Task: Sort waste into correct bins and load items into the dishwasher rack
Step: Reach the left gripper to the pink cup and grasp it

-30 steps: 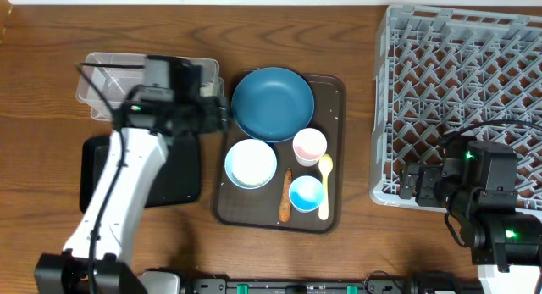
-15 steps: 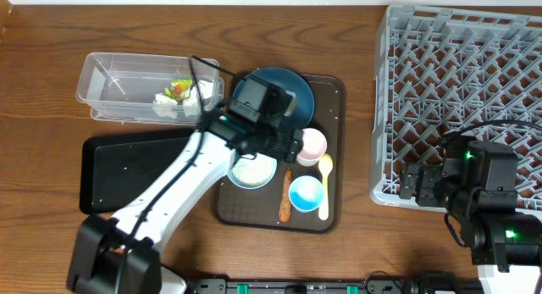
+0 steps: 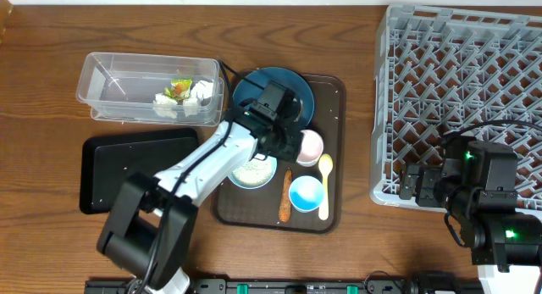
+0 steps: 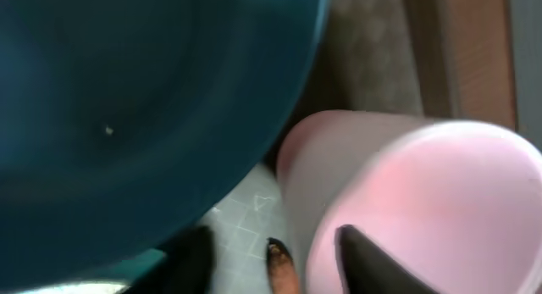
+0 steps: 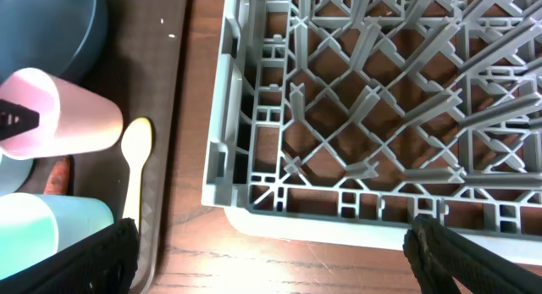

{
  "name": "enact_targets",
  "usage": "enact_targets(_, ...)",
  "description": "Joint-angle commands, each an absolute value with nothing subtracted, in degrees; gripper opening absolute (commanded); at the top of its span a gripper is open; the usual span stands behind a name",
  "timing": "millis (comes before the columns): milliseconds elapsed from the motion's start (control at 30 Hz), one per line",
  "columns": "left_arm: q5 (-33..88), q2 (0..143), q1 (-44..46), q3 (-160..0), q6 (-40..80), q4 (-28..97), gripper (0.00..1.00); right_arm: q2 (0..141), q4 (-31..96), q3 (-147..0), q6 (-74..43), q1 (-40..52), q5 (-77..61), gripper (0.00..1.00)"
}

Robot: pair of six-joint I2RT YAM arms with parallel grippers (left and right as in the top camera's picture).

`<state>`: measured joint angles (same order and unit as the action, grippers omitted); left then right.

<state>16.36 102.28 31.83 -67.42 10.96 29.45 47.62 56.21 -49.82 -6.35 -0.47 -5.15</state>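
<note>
Over the middle of the frame, the left gripper (image 3: 292,140) is down on the dark brown serving tray (image 3: 335,150), right at the small pinkish-white cup (image 3: 312,144). From its wrist camera I can see one dark finger (image 4: 373,260) poking inside the cup's mouth and the other outside the wall, so the jaws straddle the rim. Whether they have actually pinched it I cannot tell.

The dark blue plate (image 4: 127,99) sits just beside the cup, towards the top of the tray, partly under the arm. Below the arm is the pale blue-white bowl (image 3: 254,171). The small blue cup (image 3: 306,192) stands at the tray's lower right, with the pale yellow spoon (image 3: 324,188) just beside it on the right. The orange-brown stick (image 3: 285,205) lies on its left.

At upper left, the clear plastic tub (image 3: 110,86) holds crumpled white paper (image 3: 199,92) and the green-orange wrapper (image 3: 179,88). The black tray (image 3: 127,171) lies below it.

Down at lower right, the right gripper (image 5: 275,256) hangs by the near edge of the grey rack (image 3: 457,82), jaws spread wide with nothing between them.
</note>
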Motion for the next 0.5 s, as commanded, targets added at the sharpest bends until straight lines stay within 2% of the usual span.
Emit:
enact_targets(0, 16.4, 103.4, 32.0, -68.5, 13.7, 29.2, 0.33, 47.5, 56.4, -50.9, -6.4, 0.0, -5.4, 0.99)
enact_targets(33, 16.4, 103.4, 32.0, -68.5, 13.9, 29.2, 0.26, 47.5, 56.4, -50.9, -6.4, 0.0, -5.4, 0.99)
enact_targets(133, 16.4, 103.2, 32.0, -68.5, 13.9, 28.8, 0.15, 47.5, 56.4, -50.9, -6.4, 0.0, -5.4, 0.99)
enact_targets(233, 16.5, 102.4, 32.0, -68.5, 13.9, 29.0, 0.06, 47.5, 56.4, -50.9, -6.4, 0.0, -5.4, 0.99)
enact_targets(467, 18.4, 94.9, 30.8, -68.5, 16.0, 29.6, 0.06, 47.5, 58.4, -50.9, -6.4, 0.0, -4.6, 0.97)
